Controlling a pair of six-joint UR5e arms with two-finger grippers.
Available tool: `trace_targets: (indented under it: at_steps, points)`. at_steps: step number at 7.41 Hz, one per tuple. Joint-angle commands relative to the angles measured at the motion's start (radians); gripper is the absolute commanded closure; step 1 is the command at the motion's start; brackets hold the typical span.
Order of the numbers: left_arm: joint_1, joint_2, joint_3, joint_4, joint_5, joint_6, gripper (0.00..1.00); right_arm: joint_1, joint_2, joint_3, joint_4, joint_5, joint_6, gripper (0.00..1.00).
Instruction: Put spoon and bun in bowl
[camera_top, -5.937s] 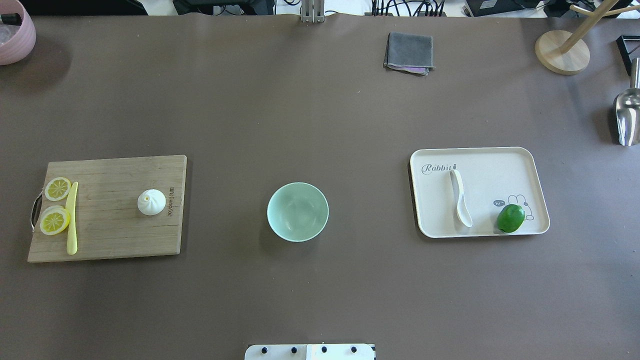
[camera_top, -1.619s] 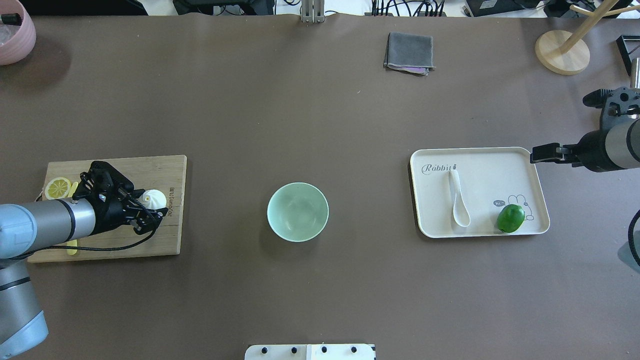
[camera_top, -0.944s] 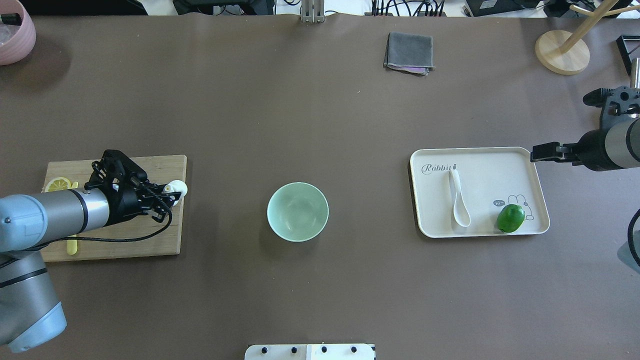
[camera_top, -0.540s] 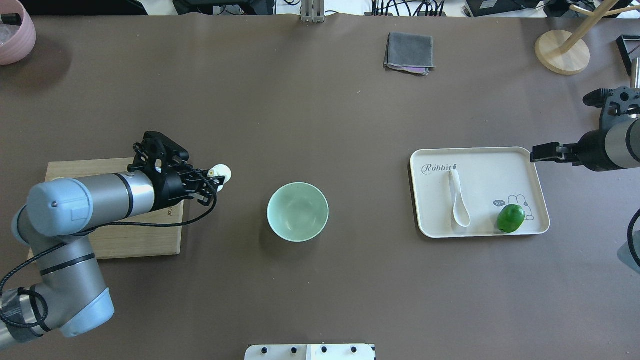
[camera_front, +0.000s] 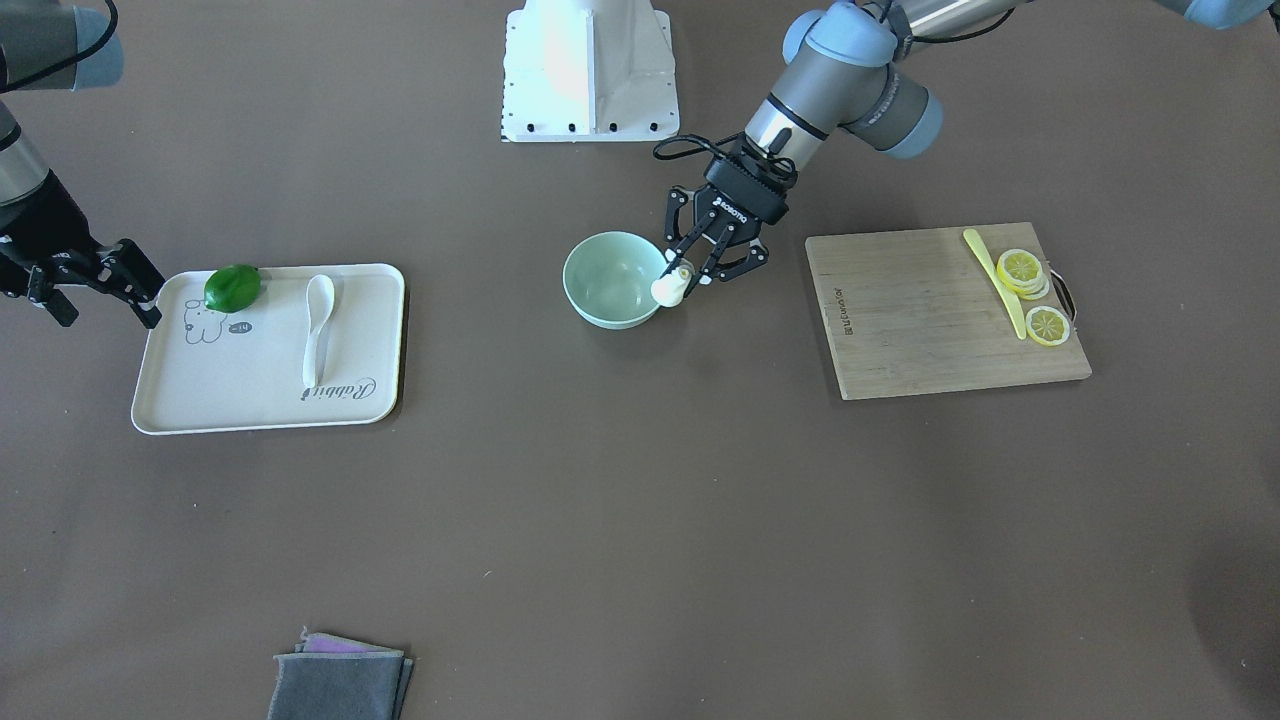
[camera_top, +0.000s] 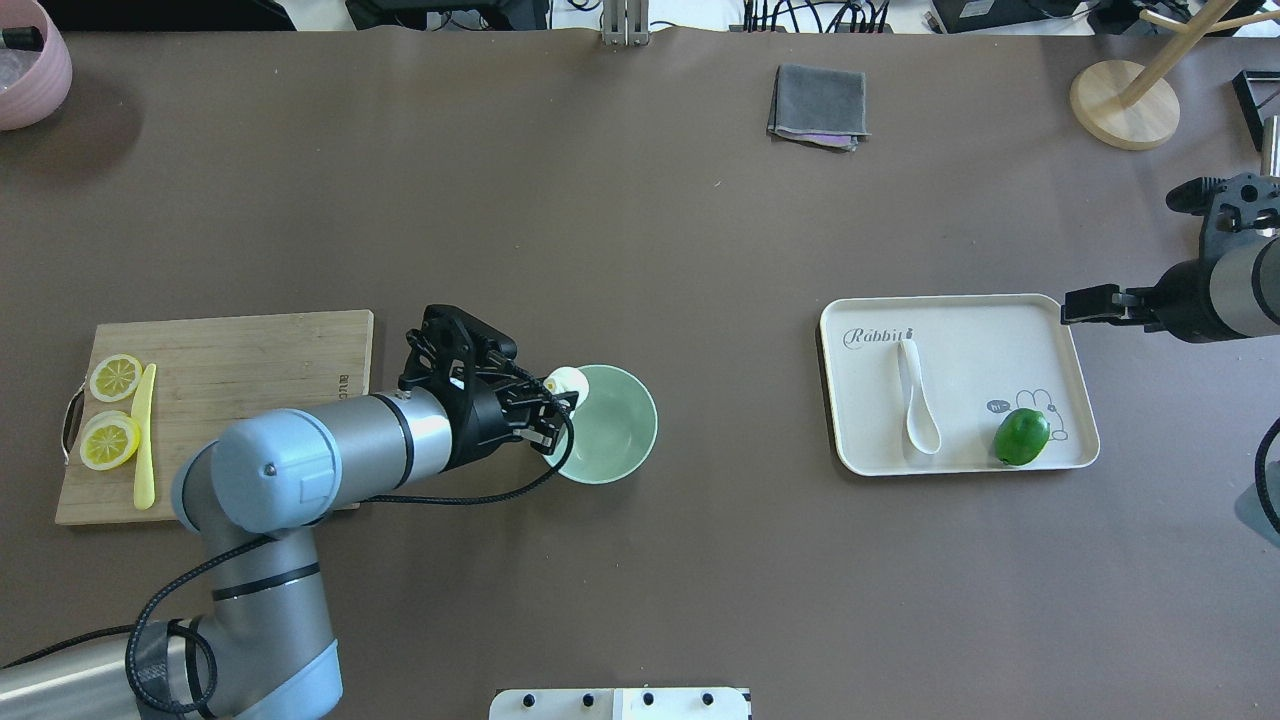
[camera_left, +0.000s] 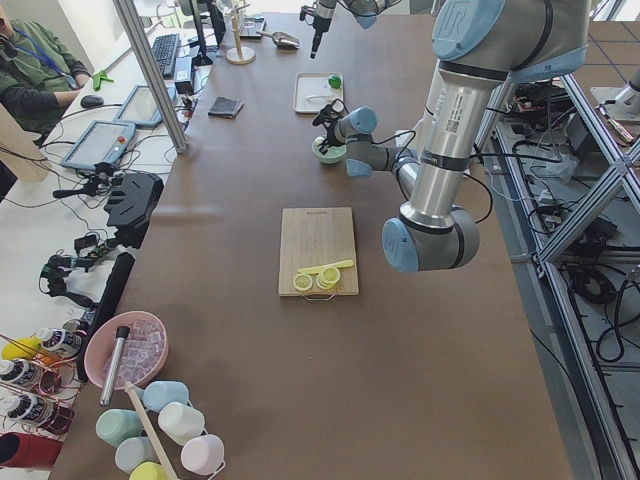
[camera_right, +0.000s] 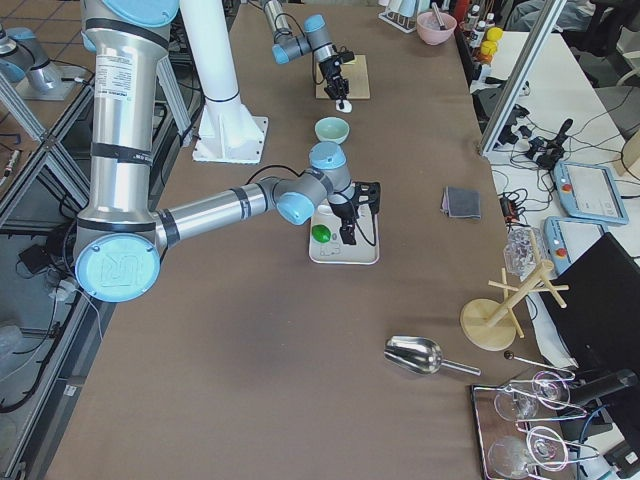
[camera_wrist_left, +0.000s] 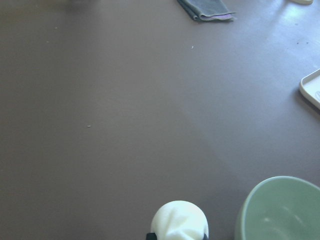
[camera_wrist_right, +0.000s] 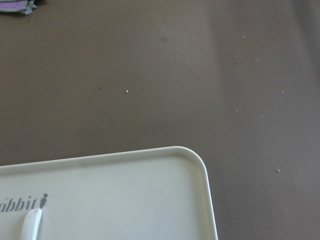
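Fingertips (camera_front: 700, 268) of the left gripper (camera_front: 688, 277) pinch the bun (camera_front: 667, 290) from both sides; the bun is clear of the table. In the overhead view it sits right at the rim of the bowl (camera_front: 608, 280), on the side nearer the cutting board (camera_front: 930, 320). The left wrist view puts the bowl off to one side of the bun, so the bun is not over the hollow's middle. The bowl holds nothing.

Right gripper (camera_front: 100, 295): jaws spread, holding nothing, hovering just off the tray's (camera_front: 250, 385) far corner. The spoon (camera_front: 318, 318) lies flat on that tray, scoop toward the robot, well apart from the right gripper, with a green fruit (camera_front: 232, 288) near it.

Step in hand, as I judge it: carrying the bun to the bowl, roughly the first half of the task. Next move calls for a short shift inward over the bowl's centre, perhaps a small drop, then release. Letting go at the rim risks the round bun rolling off onto the table. Spoon pickup not yet begun; the low, flat handle will likely need a careful pinch.
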Motion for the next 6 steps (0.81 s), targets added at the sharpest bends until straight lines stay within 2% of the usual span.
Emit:
trace_targets:
  at_steps: [1,2,5,6]
  points:
    - [0.083,-0.022,0.005,0.000,0.079,-0.031,0.22,0.000,0.000,0.000,0.000,0.000,0.000,0.00]
    - [0.080,-0.021,0.002,-0.001,0.079,-0.031,0.04,0.000,0.002,0.001,0.000,0.000,0.000,0.00]
    - [0.040,-0.021,-0.033,0.000,0.070,-0.031,0.03,-0.006,0.031,0.000,0.000,-0.002,0.017,0.00]
    - [-0.005,-0.005,-0.047,0.003,0.025,-0.031,0.03,-0.030,0.050,0.000,-0.002,-0.006,0.075,0.00]
